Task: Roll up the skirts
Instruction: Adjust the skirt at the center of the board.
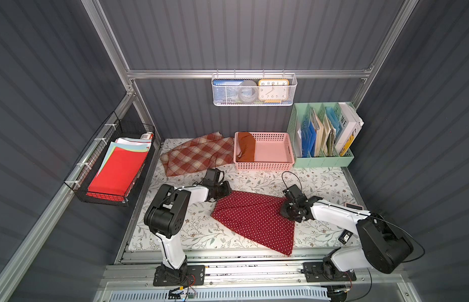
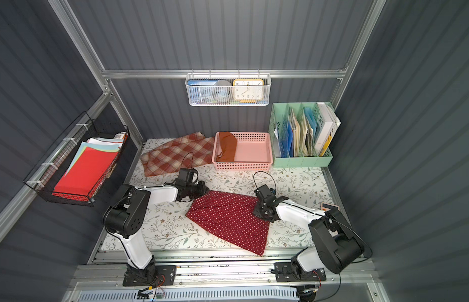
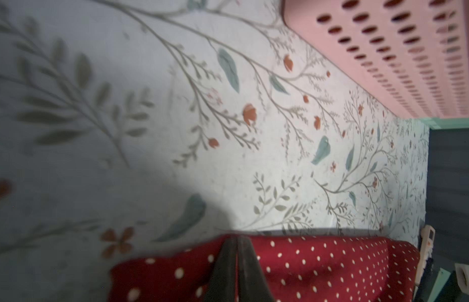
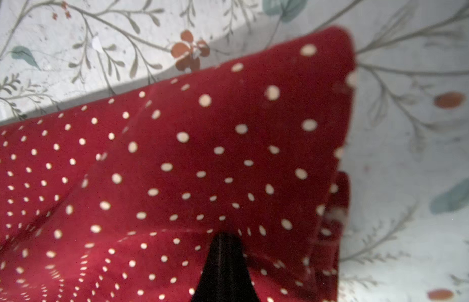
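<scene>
The dotted skirt (image 1: 254, 219) lies spread in the middle of the desk (image 1: 176, 235), the plaid skirt (image 1: 196, 154) lies flat at the back, and the orange skirt (image 1: 246, 150) is in the pink basket (image 1: 264, 166). The left claw (image 3: 236, 243) and the right claw (image 4: 223, 240) are each closed on a far corner of the dotted skirt. This cloth looks thin, soft and light, so it will probably sag between the holds; the corners seem the right place.
</scene>
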You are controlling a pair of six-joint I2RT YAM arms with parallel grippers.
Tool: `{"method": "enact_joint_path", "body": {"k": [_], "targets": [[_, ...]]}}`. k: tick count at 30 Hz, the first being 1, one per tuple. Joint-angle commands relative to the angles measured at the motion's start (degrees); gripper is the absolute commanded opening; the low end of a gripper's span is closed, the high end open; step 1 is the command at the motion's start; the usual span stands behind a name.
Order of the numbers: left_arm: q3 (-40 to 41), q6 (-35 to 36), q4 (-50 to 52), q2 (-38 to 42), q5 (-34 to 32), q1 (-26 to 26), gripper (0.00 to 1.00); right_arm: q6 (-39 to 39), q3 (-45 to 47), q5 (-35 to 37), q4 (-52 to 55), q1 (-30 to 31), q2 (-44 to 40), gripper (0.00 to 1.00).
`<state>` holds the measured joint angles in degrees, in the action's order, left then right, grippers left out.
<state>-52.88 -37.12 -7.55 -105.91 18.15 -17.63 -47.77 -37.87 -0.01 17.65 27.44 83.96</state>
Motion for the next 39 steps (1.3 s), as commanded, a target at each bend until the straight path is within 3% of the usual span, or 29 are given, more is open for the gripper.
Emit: {"method": "enact_joint_path", "body": {"k": [1, 10, 16, 20, 23, 27, 30, 34, 39], "targets": [[-0.1, 0.4, 3.1, -0.3, -1.3, 0.0, 0.00, 5.2, -2.1, -1.7, 1.4, -2.4, 9.0, 0.00], [8.4, 0.8, 3.3, 4.1, 0.4, 0.1, 0.00, 13.2, -19.0, -5.1, 6.6, -7.7, 20.4, 0.00], [20.2, -3.3, 3.0, 17.3, -1.3, -0.1, 0.00, 17.5, -29.5, -2.7, 12.6, -8.7, 27.5, 0.00], [24.9, -7.7, 2.7, 24.9, 1.3, -5.7, 0.00, 19.9, -33.7, -0.3, 14.1, -8.9, 29.6, 0.00], [23.8, -7.9, 1.6, 26.1, 8.1, -10.4, 0.00, 23.3, -36.3, -1.3, 13.0, -8.9, 29.4, 0.00], [21.2, -4.3, 3.2, 26.7, 13.8, -11.9, 0.00, 26.6, -38.6, -1.3, 13.4, -8.9, 26.6, 0.03], [18.7, 1.0, 10.2, 31.1, 11.9, -11.9, 0.00, 27.0, -36.6, 2.1, 14.2, -8.7, 20.1, 0.11], [13.7, 5.8, 20.5, 35.9, 1.0, -11.8, 0.00, 25.1, -28.6, 4.9, 16.1, -8.1, 9.5, 0.16], [10.8, 6.8, 23.7, 32.3, -9.6, -11.6, 0.44, 18.8, -12.8, 0.0, 13.2, -7.3, -0.3, 0.16]]}}
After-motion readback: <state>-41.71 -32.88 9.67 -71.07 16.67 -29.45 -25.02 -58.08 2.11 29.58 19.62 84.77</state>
